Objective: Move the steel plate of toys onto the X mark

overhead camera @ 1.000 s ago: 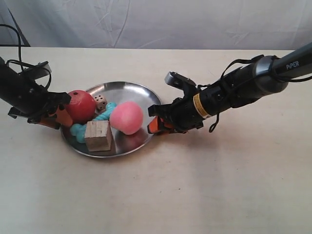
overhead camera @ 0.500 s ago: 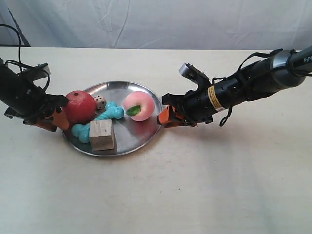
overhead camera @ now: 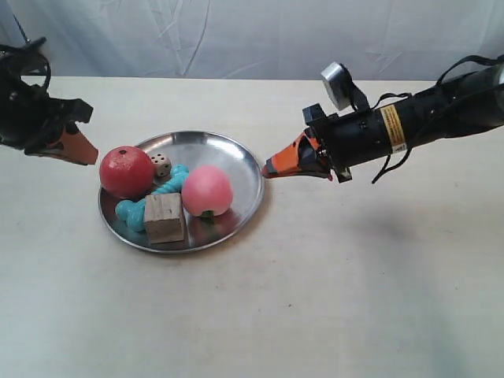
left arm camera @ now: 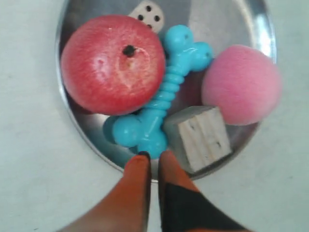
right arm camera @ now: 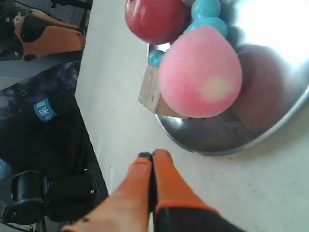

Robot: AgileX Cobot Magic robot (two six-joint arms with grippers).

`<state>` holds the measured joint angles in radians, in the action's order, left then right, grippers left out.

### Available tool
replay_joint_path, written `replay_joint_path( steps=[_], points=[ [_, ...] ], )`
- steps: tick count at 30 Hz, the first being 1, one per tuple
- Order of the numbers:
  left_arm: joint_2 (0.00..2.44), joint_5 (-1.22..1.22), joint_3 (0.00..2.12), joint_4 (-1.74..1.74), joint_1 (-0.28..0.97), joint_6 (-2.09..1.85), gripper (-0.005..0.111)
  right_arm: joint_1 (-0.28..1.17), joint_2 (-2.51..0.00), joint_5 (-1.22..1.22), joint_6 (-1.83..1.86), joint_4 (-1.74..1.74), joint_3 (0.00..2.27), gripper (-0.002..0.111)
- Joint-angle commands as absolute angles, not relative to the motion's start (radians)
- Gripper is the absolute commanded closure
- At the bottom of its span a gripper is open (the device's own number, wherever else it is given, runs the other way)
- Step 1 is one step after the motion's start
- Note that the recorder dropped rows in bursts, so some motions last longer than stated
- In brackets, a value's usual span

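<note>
Pale cream bench is backed by a wrinkled white cloth. Two black arms are seen reaching in from opposite sides. The steel plate is laid flat on the bench between them, toward the exterior view's left of centre. Left hand is held just outside the rim on the apple side. Its orange fingers are clenched to a thin slit, with nothing gripped. Right hand is pointed at the rim on the peach side, fingers pressed together, also empty; it is held clear above the rim. All toys are held inside the plate. Red apple is set at one edge, pink peach near the middle, turquoise bone between them. Wooden cube is set beside the bone's end, against the peach. White die is tucked beside the apple.
</note>
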<state>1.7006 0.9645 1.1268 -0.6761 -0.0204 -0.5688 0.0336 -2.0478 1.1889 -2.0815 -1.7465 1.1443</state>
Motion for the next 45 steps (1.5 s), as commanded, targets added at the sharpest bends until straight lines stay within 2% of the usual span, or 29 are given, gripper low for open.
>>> replay_joint_path(
  steps=[1, 8, 15, 21, 30, 36, 45],
  points=[
    [1.570, 1.013, 1.104, -0.840, -0.019, -0.676, 0.107, 0.024, -1.941, 1.221, -2.117, -1.744, 1.114, 0.109],
    [1.291, 0.939, 1.064, -0.935, -0.017, -0.719, 0.107, 0.026, -1.648, 1.190, -2.107, -1.744, 1.008, 0.109],
    [1.029, 0.896, 1.024, -0.962, -0.017, -0.747, 0.107, 0.062, -1.233, 0.898, -2.083, -1.744, 0.918, 0.109],
    [0.844, 0.721, 0.959, -0.961, -0.017, -0.747, 0.107, 0.111, -0.940, 0.612, -2.017, -1.744, 0.833, 0.109],
    [0.656, 0.523, 0.831, -0.965, -0.017, -0.862, 0.107, 0.141, -0.615, 0.388, -1.850, -1.744, 0.650, 0.109],
    [0.580, 0.453, 0.726, -0.969, -0.017, -0.874, 0.107, 0.141, -0.497, 0.306, -1.837, -1.744, 0.544, 0.109],
    [0.576, 0.371, 0.649, -0.969, -0.017, -0.898, 0.107, 0.141, -0.494, 0.324, -1.857, -1.744, 0.512, 0.109]
  ],
)
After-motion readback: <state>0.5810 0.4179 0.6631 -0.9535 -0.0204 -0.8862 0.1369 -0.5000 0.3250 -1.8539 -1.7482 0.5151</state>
